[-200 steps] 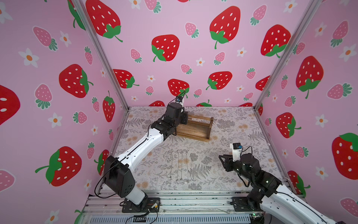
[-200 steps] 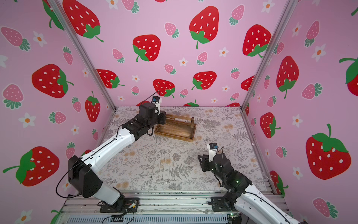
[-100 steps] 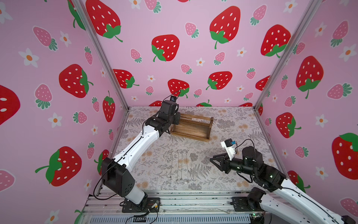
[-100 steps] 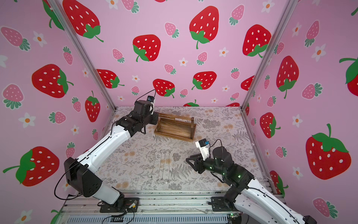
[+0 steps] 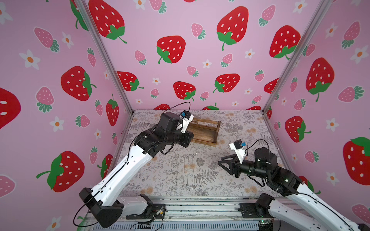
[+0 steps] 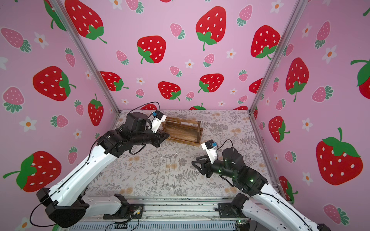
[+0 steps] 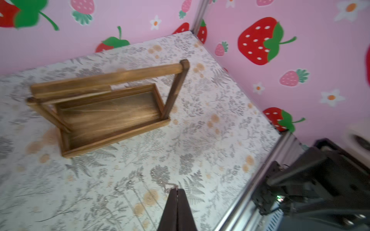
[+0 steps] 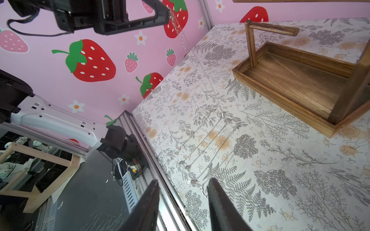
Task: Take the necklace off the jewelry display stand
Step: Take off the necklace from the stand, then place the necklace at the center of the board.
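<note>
Wooden and brown, the jewelry display stand [image 7: 128, 76] is at the far side of the tabletop [image 5: 200, 180]. My left claw [image 7: 177, 193] is closed tight on the thin necklace [image 8: 177, 28], which hangs from its tips just beside the stand, apart from the bars. My right claw [image 8: 183, 181] is partly open and holds nothing, near other chains [image 8: 208, 144] lying flat on the tabletop.

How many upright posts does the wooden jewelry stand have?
2. On the jewelry display stand, seen from the left wrist, one upright rises at one short end of the tray, the second upright at the opposite end. None seems hidden.
</note>
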Controlling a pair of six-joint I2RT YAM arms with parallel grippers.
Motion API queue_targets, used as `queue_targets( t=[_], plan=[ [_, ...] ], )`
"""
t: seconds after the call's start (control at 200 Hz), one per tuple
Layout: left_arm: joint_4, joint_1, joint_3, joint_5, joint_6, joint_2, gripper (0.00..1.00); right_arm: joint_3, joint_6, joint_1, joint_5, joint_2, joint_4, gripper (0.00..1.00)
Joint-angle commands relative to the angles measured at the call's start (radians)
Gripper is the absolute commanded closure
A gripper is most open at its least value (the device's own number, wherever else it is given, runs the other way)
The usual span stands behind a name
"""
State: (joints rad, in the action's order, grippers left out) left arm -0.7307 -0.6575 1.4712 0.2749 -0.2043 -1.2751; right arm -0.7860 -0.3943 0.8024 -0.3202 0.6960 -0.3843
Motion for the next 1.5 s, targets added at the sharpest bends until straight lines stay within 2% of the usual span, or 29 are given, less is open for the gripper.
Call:
queue_targets(
  t=[0.0, 0.24, 0.415, 0.635, 0.9, 1.066, 1.326, 1.491],
  plan=[
    [0.063, -0.044, -0.042, 0.236, -0.084, -0.008, 1.0, -0.037, 0.038, 0.005, -0.1, 0.031, -0.015, 0.59],
    [0.12, -0.154, -0.037, 0.308, -0.136, -0.03, 1.0, -0.062, 0.063, 0.011, -0.152, 0.034, 0.006, 0.56],
    [0.146, -0.221, -0.04, 0.303, -0.156, -0.054, 1.0, -0.104, 0.092, 0.014, -0.08, 0.033, -0.033, 0.56],
    [0.169, -0.264, -0.034, 0.297, -0.17, -0.084, 1.0, -0.125, 0.101, 0.014, -0.014, 0.011, -0.044, 0.58],
    [0.188, -0.282, -0.017, 0.296, -0.176, -0.108, 1.0, -0.115, 0.103, 0.014, -0.005, 0.002, -0.035, 0.64],
    [0.184, -0.283, -0.018, 0.285, -0.175, -0.105, 1.0, -0.101, 0.098, 0.014, -0.007, -0.006, -0.031, 0.76],
    [0.189, -0.287, -0.016, 0.283, -0.176, -0.105, 1.0, -0.079, 0.087, 0.014, -0.024, -0.006, -0.014, 0.75],
    [0.182, -0.286, -0.011, 0.276, -0.175, -0.102, 1.0, -0.066, 0.083, 0.014, -0.028, 0.0, -0.006, 0.69]
  ],
)
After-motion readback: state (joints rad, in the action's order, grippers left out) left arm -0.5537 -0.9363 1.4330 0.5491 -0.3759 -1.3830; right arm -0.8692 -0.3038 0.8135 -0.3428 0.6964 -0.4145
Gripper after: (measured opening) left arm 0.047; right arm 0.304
